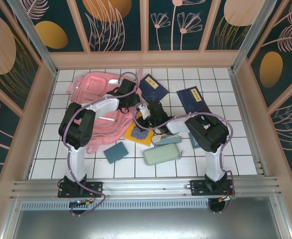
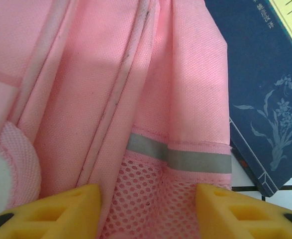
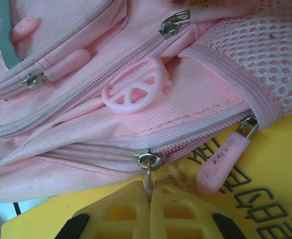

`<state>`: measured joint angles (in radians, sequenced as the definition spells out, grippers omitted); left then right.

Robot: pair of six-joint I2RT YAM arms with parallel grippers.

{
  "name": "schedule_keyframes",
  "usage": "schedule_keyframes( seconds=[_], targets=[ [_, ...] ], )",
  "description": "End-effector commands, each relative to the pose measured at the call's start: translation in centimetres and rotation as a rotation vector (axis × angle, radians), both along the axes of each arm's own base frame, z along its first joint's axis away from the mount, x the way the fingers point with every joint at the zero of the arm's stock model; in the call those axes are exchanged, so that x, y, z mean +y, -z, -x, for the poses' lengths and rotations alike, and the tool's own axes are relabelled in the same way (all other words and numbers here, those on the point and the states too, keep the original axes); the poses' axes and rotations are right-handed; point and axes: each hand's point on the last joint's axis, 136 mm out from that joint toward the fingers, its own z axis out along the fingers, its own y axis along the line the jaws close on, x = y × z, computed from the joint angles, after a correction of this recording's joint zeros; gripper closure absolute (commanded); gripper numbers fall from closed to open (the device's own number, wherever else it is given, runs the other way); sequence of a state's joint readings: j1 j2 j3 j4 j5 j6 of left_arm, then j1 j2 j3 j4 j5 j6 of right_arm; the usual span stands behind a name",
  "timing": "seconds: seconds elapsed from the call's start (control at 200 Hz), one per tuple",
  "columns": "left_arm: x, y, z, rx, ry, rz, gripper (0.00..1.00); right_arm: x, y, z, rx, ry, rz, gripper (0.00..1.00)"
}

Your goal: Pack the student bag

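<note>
From above, the student bag [image 1: 93, 89] lies on the bench's [image 1: 235, 154] far left; the left wrist view shows the left gripper [image 2: 148, 199] parted over its mesh pocket [image 2: 150, 181]; the right wrist view shows the right gripper [image 3: 149, 194] pinched on a metal zip pull [image 3: 148, 164].

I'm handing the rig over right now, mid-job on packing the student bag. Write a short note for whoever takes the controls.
Left gripper: open, over the mesh pocket of the student bag.
Right gripper: shut on a metal zipper pull on the bag's front.
The bag lies far left on the table, partly over the yellow book.
Outside the bag: first blue book, second blue book, green pencil case.
Done: nothing visibly packed.
Left: open the zip, load the items, close.
</note>
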<state>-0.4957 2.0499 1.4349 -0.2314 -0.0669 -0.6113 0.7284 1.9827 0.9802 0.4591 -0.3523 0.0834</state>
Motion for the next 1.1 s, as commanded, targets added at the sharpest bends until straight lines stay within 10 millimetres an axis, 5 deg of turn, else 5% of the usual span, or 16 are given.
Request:
schedule_keyframes(
  seconds=[0.0,0.23,0.666,0.951,1.091],
  targets=[
    [-0.5,3.1,0.7,0.080,0.058,-0.047,0.51,0.7,-2.0,0.4,-0.071,-0.027,-0.023,1.00],
    [0.3,5.1,-1.6,0.100,-0.035,-0.072,1.00,2.2,-2.2,2.4,-0.130,-0.058,0.012,1.00],
    [0.9,3.9,-7.6,0.067,-0.173,0.032,1.00,9.3,-4.1,8.8,-0.195,-0.253,0.031,1.00],
    [1.0,1.0,-9.1,0.015,-0.199,0.069,1.00,13.3,-6.3,11.7,-0.222,-0.353,-0.003,1.00],
    [1.4,-2.9,-8.6,-0.041,-0.178,0.070,0.90,12.9,-5.5,10.7,-0.213,-0.318,0.017,1.00]
  ],
)
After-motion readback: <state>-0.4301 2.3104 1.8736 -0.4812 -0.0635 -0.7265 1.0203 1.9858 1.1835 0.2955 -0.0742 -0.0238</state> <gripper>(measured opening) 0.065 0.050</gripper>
